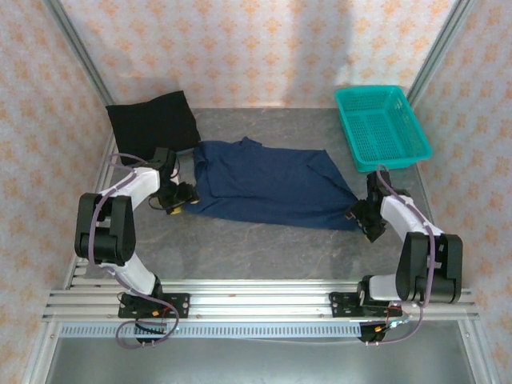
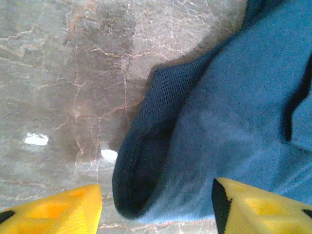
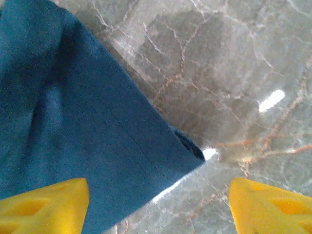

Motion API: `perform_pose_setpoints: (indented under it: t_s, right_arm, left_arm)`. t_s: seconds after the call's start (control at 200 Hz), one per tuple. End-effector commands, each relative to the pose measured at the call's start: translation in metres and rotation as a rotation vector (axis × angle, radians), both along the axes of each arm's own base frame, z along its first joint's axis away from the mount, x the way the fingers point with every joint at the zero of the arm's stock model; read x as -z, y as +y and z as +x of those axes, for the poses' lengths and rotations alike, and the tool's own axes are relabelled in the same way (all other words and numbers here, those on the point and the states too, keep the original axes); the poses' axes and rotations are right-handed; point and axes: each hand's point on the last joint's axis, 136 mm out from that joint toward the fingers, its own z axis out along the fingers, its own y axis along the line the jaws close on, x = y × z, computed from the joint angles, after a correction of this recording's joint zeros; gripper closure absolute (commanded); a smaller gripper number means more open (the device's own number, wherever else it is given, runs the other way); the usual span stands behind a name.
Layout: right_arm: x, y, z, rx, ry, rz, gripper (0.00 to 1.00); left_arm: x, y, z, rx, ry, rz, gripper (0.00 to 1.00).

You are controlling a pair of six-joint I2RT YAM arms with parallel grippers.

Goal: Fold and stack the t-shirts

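The navy shirt (image 1: 272,182) lay spread flat at mid-table, the black shirt (image 1: 152,120) apart at the far left. The left gripper (image 1: 182,198) and right gripper (image 1: 354,214) sat at its near corners, jaws spread astride the hem. Recommended: pinch the full hem thickness evenly, then lift together.

Both arms reach forward with elbows raised and wrists tipped down, low to the surface. The left gripper (image 1: 182,200) and right gripper (image 1: 357,214) each hold their yellow fingers (image 2: 63,207) spread apart, pressed on nothing.
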Motion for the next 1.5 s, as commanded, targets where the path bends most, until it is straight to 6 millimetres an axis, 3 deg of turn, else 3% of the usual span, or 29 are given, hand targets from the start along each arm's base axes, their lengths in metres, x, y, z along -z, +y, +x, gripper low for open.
perform_pose_setpoints:
  t_s: [0.0,0.055,0.16,0.255,0.43,0.766,0.966,1.061,1.116,1.206,1.266,1.381,1.496]
  right_arm:
    - [0.01,-0.005,0.007,0.04,0.008,-0.012,0.31]
    - [0.015,-0.006,0.006,0.042,0.042,-0.014,0.4]
    - [0.018,-0.016,-0.005,0.058,0.104,-0.075,0.71]
    - [0.012,-0.026,-0.013,0.068,0.126,-0.131,0.85]
    - [-0.003,-0.032,-0.027,0.087,0.119,-0.176,0.88]
    - [0.001,-0.02,-0.077,0.133,0.159,-0.122,0.86]
    - [-0.004,-0.013,-0.086,0.145,0.133,-0.089,0.86]
    - [-0.01,-0.011,-0.082,0.15,0.086,-0.071,0.81]
    - [-0.014,-0.004,-0.074,0.14,0.043,-0.033,0.75]
    - [-0.02,0.016,-0.055,0.104,-0.036,0.087,0.61]
    - [-0.022,0.026,-0.047,0.09,-0.062,0.145,0.55]
    - [-0.025,0.039,-0.032,0.028,-0.074,0.173,0.5]
    - [-0.046,0.057,0.0,-0.089,-0.156,0.174,0.5]
  left_arm:
    - [0.005,0.007,0.006,-0.027,-0.016,0.022,0.55]
    - [0.008,0.014,0.001,-0.039,0.01,0.056,0.69]
    - [0.011,0.032,-0.013,-0.094,0.05,0.095,0.95]
    - [0.003,0.047,-0.027,-0.134,0.072,0.131,1.0]
    - [-0.008,0.06,-0.062,-0.189,0.1,0.16,1.0]
    - [-0.002,0.052,-0.121,-0.308,0.164,0.134,1.0]
    - [0.0,0.061,-0.146,-0.423,0.187,0.192,1.0]
    - [0.002,0.068,-0.155,-0.467,0.204,0.233,1.0]
    - [0.001,0.07,-0.156,-0.481,0.202,0.246,0.89]
    - [-0.01,0.071,-0.151,-0.497,0.156,0.24,0.53]
    - [-0.022,0.071,-0.146,-0.498,0.119,0.239,0.39]
    - [-0.048,0.071,-0.134,-0.488,0.051,0.23,0.32]
    - [-0.077,0.058,-0.115,-0.44,-0.057,0.188,0.3]
